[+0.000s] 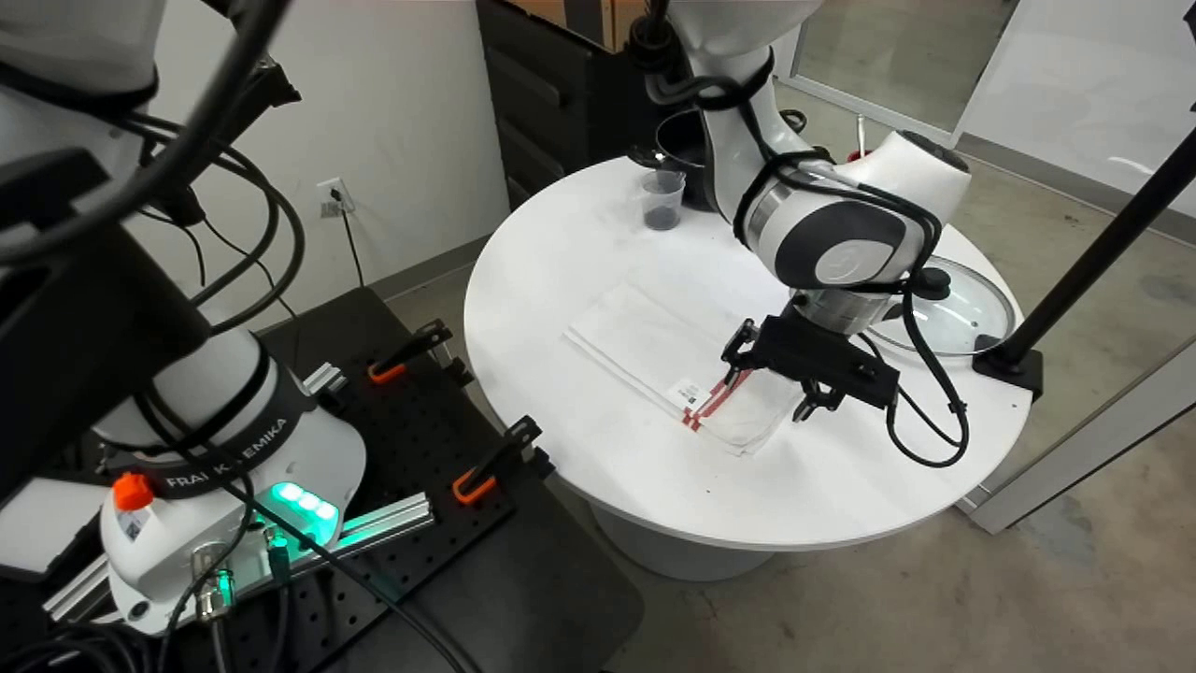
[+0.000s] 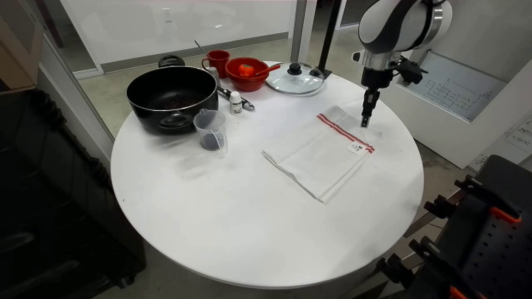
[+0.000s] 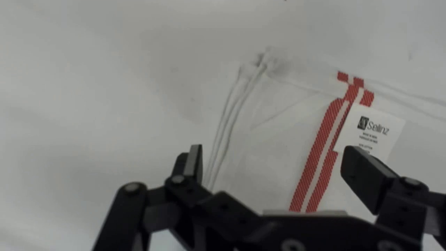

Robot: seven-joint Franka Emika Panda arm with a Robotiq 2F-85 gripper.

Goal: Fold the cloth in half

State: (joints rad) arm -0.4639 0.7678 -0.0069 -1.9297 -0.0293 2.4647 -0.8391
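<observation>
Wrist view: the gripper (image 3: 277,165) has its jaws spread wide, with nothing pinched in them. 1 finger hangs just past the layered edge of the cloth (image 2: 324,153), and the other hangs over it by the white tag (image 3: 373,130). I can't tell if a fingertip touches anything. In both exterior views the cloth lies flat on the round table (image 2: 232,224), with its red stripes (image 3: 315,157) at the gripper's end.

The cloth looks thin, soft and light, so it should flop and bend, not break. A good place to grab is the striped end, where about 3 edge lines lie side by side. A weak pinch might lift only the top layer, so the tips should go low.

The table's rim comes near the tag side of the cloth, but wide white table top shows past the plain end, so folding that way looks safest. The cup (image 2: 211,128) stands off past that end, apart from the cloth, with the pot (image 2: 145,114) just beside it. The glass lid (image 2: 291,85) lies apart too, and the arm's (image 1: 804,238) hanging cables (image 1: 959,406) might brush it.
</observation>
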